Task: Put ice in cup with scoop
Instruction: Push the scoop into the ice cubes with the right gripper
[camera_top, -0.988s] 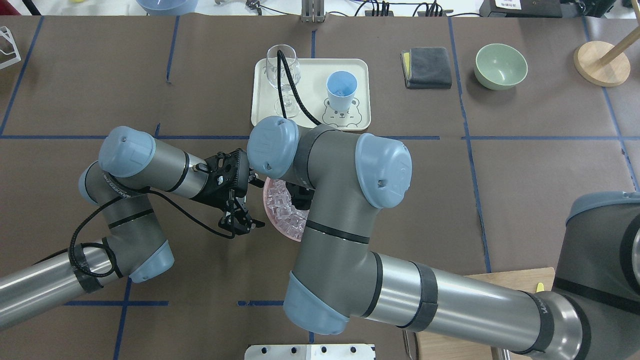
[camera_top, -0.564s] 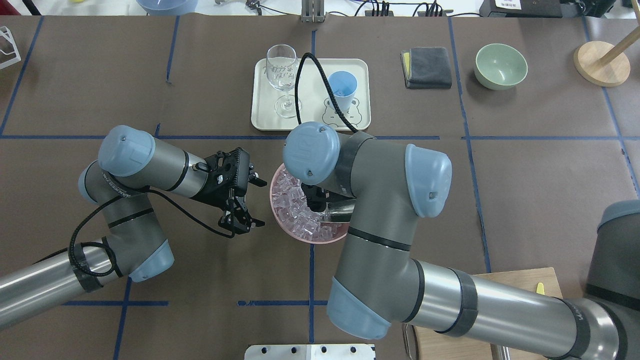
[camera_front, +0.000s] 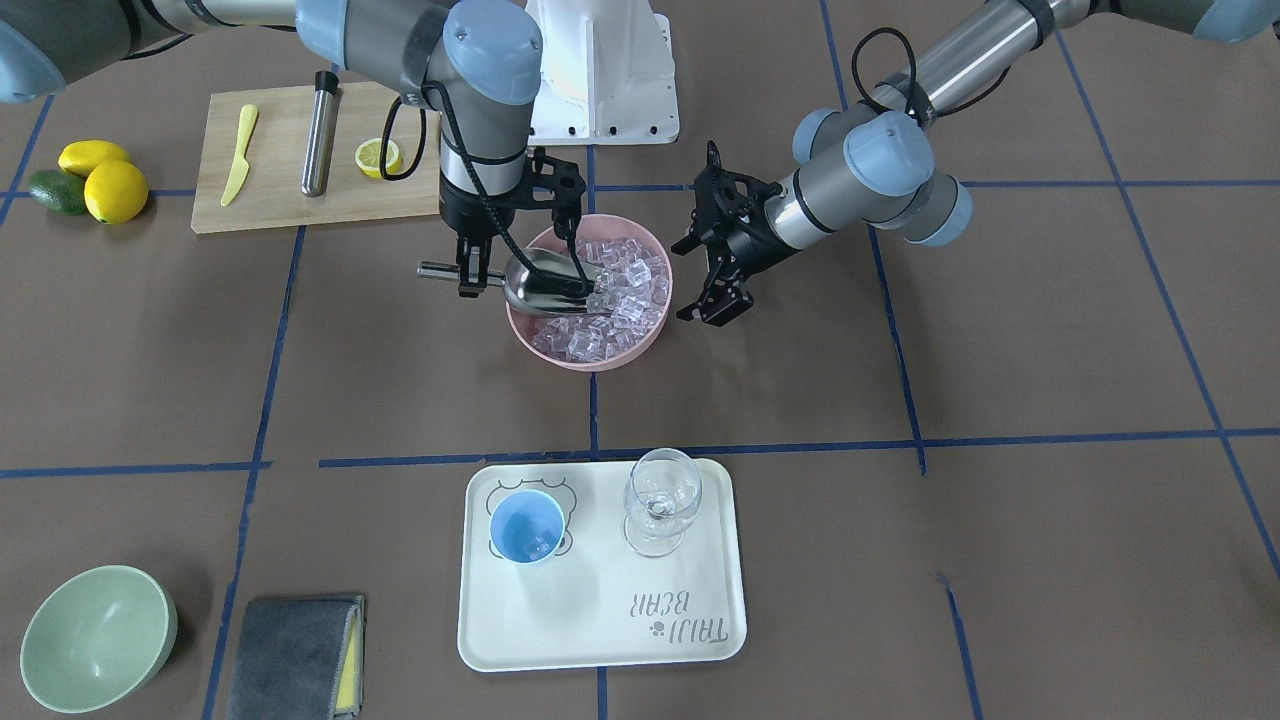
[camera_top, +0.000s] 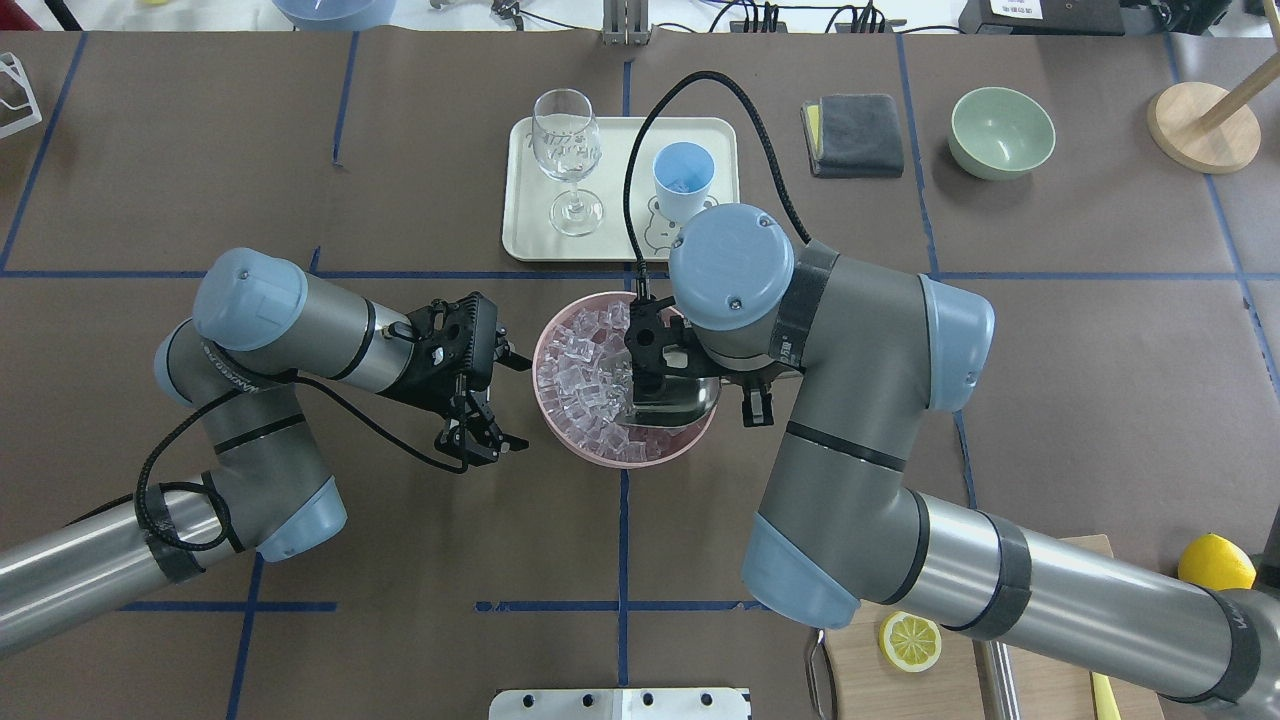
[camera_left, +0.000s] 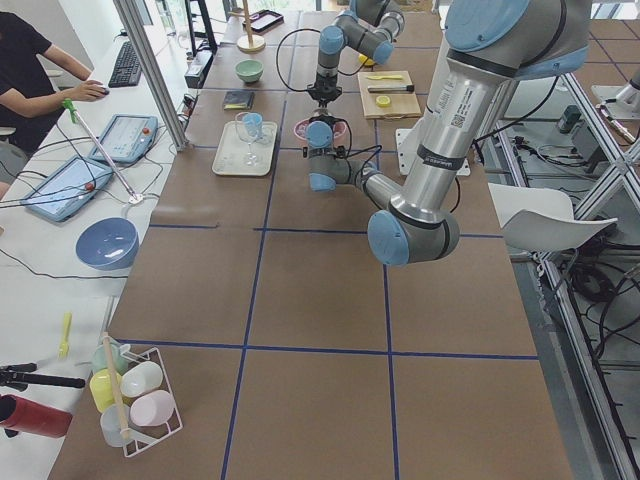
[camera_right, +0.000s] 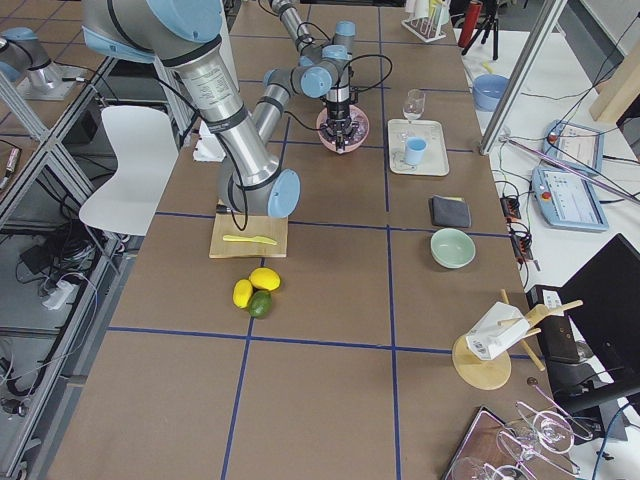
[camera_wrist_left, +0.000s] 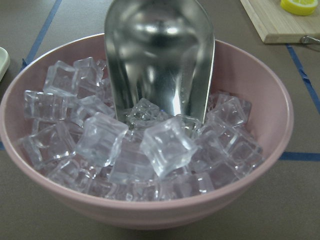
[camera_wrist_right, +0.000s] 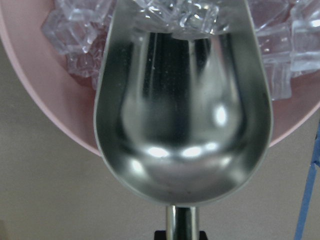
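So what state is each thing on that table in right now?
ice: heaped in the pink bowl.
scoop: trough empty, lip pushed into the ice.
cup: upright on the tray, a cube or so inside.
wine glass: upright on the same tray.
right end effector: shut on the scoop's handle.
left end effector: open, empty, beside the pink bowl.

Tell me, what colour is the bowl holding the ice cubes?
Pink bowl, clearest in the left wrist view.
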